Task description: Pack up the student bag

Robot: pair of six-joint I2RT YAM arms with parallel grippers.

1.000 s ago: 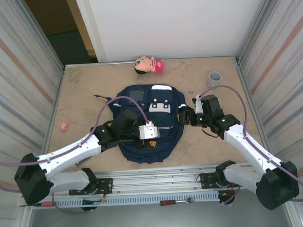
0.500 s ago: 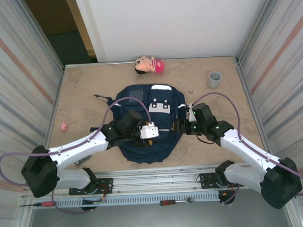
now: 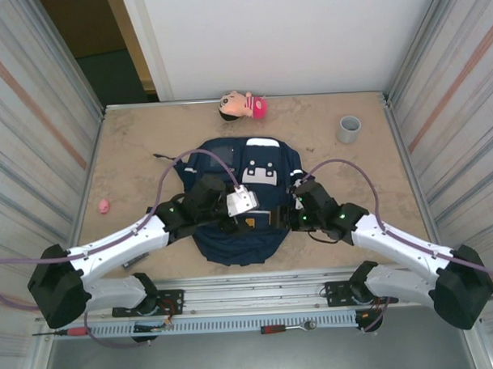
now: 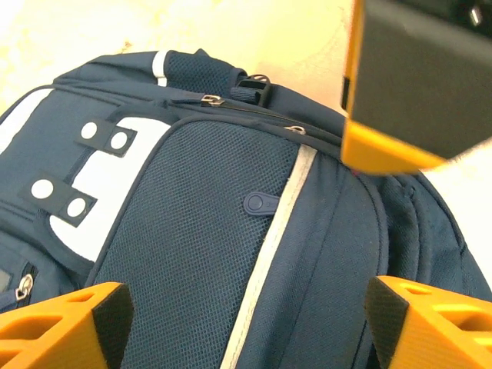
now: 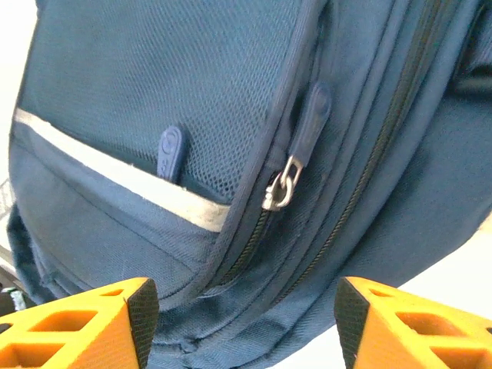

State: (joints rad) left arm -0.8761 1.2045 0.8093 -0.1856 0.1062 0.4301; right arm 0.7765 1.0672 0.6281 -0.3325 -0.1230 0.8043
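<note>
The student bag (image 3: 232, 243), navy with a white patch and pale stripes, lies flat in the middle of the table. My left gripper (image 3: 254, 222) hovers over its front, open, its orange fingers (image 4: 61, 330) spread wide above the mesh pocket (image 4: 192, 231) and a pale stripe. My right gripper (image 3: 293, 205) is at the bag's right side, open and holding nothing. Between and beyond its fingers (image 5: 415, 323) run the bag's zipper tracks, with a metal zipper pull (image 5: 280, 188) a little ahead. The right gripper's body (image 4: 415, 77) shows in the left wrist view.
A doll with a pink striped body lies at the back edge. A grey cup (image 3: 349, 129) stands back right, and a small pink object (image 3: 105, 206) lies at the left. Corrugated walls close both sides. Tools (image 3: 288, 327) lie on the front rail.
My right gripper has moved left and nearer, from beside the bag onto its right side. My left gripper has spread wider and shifted slightly over the front pocket.
</note>
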